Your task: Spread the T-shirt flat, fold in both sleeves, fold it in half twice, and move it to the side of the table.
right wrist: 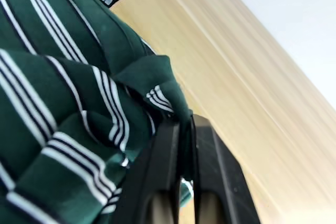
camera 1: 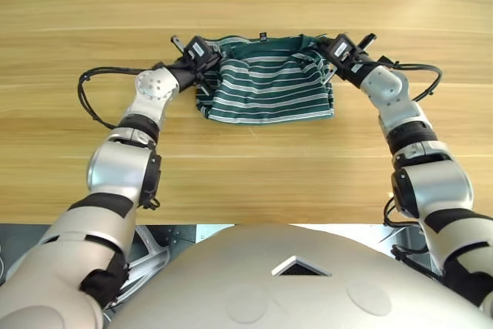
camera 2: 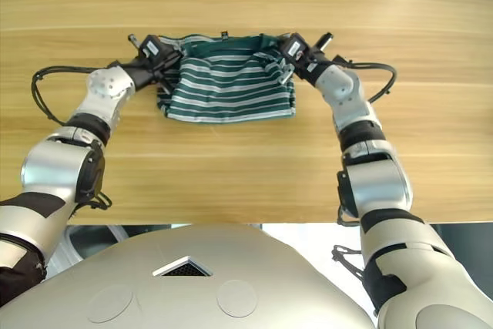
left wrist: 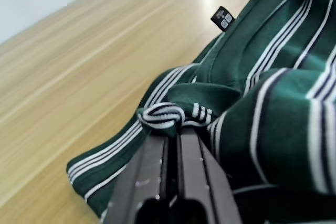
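A dark green T-shirt with thin white stripes (camera 1: 266,86) lies gathered into a rough rectangle on the light wooden table (camera 1: 246,5), a little to the far side of the table's middle. Its near edge rests on the wood. The left gripper (left wrist: 172,136) is at the shirt's far left corner, its two dark fingers clenched together on a small bunched fold of striped cloth. The right gripper (right wrist: 185,124) is at the far right corner, its fingers likewise pressed tight on a pinch of the green hem. Between the two claws the far edge sags slightly, and a small black tag (camera 1: 263,35) sticks up near its middle. A black cable (camera 1: 88,94) loops over the table left of the left arm.
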You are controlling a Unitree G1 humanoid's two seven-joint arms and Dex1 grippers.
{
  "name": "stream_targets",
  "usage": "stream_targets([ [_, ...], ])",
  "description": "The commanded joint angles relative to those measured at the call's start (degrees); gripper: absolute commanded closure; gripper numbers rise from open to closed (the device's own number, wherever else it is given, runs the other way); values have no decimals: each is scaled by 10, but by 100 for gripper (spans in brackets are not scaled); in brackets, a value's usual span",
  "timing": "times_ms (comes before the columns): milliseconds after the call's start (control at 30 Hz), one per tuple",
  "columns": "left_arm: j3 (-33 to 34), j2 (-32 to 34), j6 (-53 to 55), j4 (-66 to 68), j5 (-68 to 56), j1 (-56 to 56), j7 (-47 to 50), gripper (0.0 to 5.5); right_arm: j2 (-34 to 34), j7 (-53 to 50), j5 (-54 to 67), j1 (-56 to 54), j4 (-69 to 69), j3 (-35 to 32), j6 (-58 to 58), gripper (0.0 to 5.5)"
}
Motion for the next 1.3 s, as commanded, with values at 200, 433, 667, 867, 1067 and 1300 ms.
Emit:
stream_targets([
  [200, -15, -3, 65, 22, 77, -8, 91, 514, 33, -28, 5, -37, 101, -17, 42, 503],
  [433, 153, 9, 96, 16, -64, -41, 22, 385, 46, 93, 192, -65, 118, -194, 107, 358],
  [667, 441, 12, 225, 9, -342, -102, -80, 272, 60, 139, 296, -78, 131, -309, 181, 199],
  [867, 449, -18, 150, -46, -375, -82, -335, 344, 51, 235, 309, -51, 77, -325, 65, 88],
  [1067, 300, -67, -151, -79, -212, 1, -359, 466, 73, 158, 131, -7, 5, -176, -112, 147],
  [1300, 179, -62, -229, -49, -21, 17, -68, 550, 81, -60, -68, -14, 24, -30, -123, 306],
])
